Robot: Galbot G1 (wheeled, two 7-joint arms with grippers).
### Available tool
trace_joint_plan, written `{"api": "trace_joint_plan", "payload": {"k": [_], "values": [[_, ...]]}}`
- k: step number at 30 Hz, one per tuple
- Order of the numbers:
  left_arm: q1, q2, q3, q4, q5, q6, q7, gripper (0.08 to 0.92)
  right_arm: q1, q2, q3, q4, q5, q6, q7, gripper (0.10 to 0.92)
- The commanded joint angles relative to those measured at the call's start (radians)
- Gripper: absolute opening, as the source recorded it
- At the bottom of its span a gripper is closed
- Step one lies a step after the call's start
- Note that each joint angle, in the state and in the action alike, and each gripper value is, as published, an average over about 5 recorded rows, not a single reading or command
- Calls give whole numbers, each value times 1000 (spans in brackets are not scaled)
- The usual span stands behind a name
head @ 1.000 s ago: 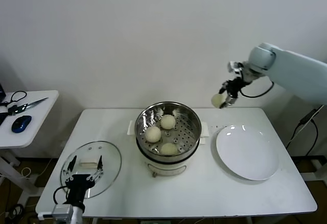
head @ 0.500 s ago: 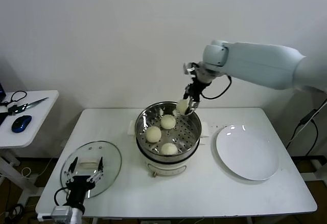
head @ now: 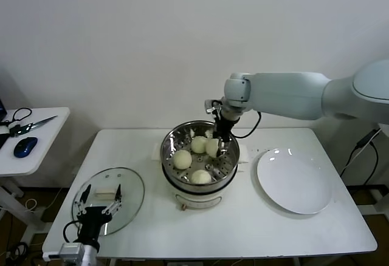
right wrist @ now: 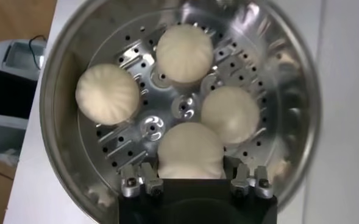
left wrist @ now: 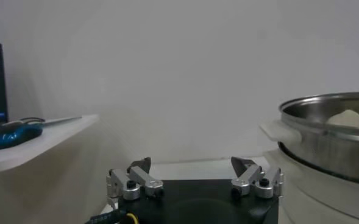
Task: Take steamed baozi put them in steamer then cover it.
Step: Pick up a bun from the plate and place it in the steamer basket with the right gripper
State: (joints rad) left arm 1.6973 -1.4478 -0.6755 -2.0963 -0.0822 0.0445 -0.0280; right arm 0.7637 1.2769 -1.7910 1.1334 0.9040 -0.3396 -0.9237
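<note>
The steamer (head: 168,152) stands at the table's middle, a steel basket on a white pot base. Three baozi lie on its perforated floor (head: 182,158) (head: 199,144) (head: 200,176). My right gripper (head: 214,144) reaches down inside the basket, shut on a fourth baozi (head: 212,149) held low over the floor on the right side. In the right wrist view this baozi (right wrist: 190,151) sits between my fingers, with the other three beyond it. My left gripper (head: 97,208) is open and empty over the glass lid (head: 130,187) at the front left.
An empty white plate (head: 295,181) lies right of the steamer. A small side table (head: 36,150) at far left holds a blue mouse (head: 25,147) and scissors. The steamer's rim and handle show in the left wrist view (left wrist: 331,122).
My right arm swung left from above the table's back right and came down into the steamer, carrying the baozi with it. The left arm has stayed put.
</note>
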Motion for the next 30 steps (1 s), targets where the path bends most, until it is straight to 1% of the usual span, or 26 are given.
{"api": "trace_joint_plan", "payload": {"k": [1,10,12,15,18,24,30], "values": [[2,1,-1,3,-2,-2,1,823,-40,23,-24,11,-29,-8,20,685],[2,1,-1,8,-1,-3,1,823,-53,15,-11,11,-32,-7,37,695],[2,1,0,7,0,-3,1,823,-51,11,-7,12,-32,-7,38,715],[1,2,-1,5,1,-2,1,823,-45,3,3,14,-29,-7,36,774],[0,2,0,2,2,0,1,823,-37,-10,15,17,-28,-6,33,815],[2,1,1,-2,8,2,0,823,-12,-74,71,14,-27,12,12,823],[-4,1,1,-2,18,6,0,823,17,-202,168,45,-5,90,29,823]]}}
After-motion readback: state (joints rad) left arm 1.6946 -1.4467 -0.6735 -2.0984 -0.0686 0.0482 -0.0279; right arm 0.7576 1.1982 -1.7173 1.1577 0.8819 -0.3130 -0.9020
